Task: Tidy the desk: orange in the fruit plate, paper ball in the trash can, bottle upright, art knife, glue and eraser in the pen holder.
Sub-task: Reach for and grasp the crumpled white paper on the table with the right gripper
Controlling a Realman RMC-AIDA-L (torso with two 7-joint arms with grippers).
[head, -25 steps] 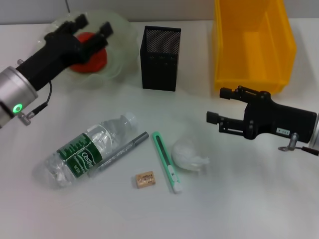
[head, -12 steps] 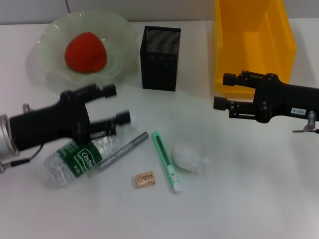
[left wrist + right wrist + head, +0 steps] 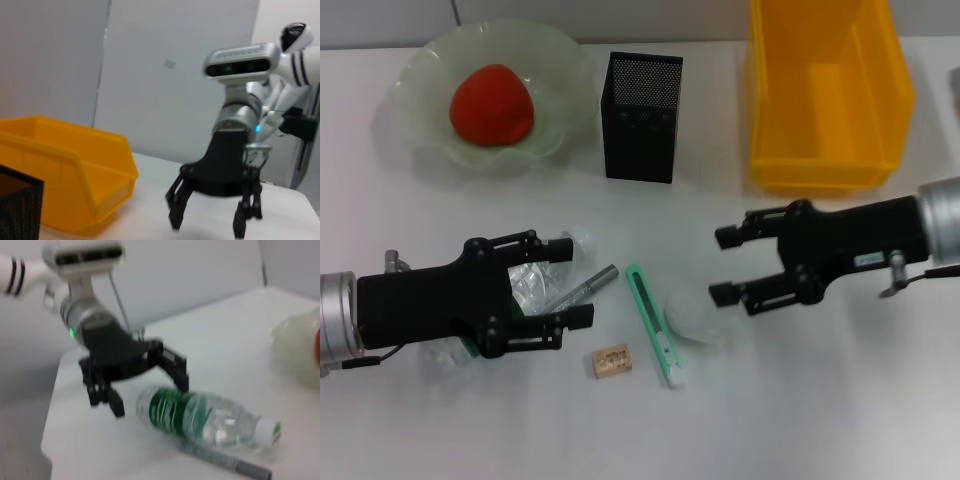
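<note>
The left gripper hangs low over the bottle, with its two fingers spread wide, one on each side of the bottle's upper body. The bottle lies on its side on the bench, its white cap pointing toward the pen holder. Whether the fingers touch the plastic cannot be told.

The right gripper is also open, its fingers apart, just beside the paper ball on the side facing the yellow trash can. Its lower finger is near the ball but I cannot tell if it touches.

Between the bottle and the paper ball lie a grey pen-like stick, which may be the glue, and the green art knife; the eraser sits just beside the knife's lower end. The orange rests in the fruit plate, on the far side of the pen holder from the trash can.

Half a second ago the left gripper stood a little nearer the fruit plate; now it has come lower over the bottle. The right gripper has moved from in front of the trash can down to the paper ball.

The left arm covers most of the bottle's label and base in the head view. The right wrist view shows the bottle and the left gripper blurred.
</note>
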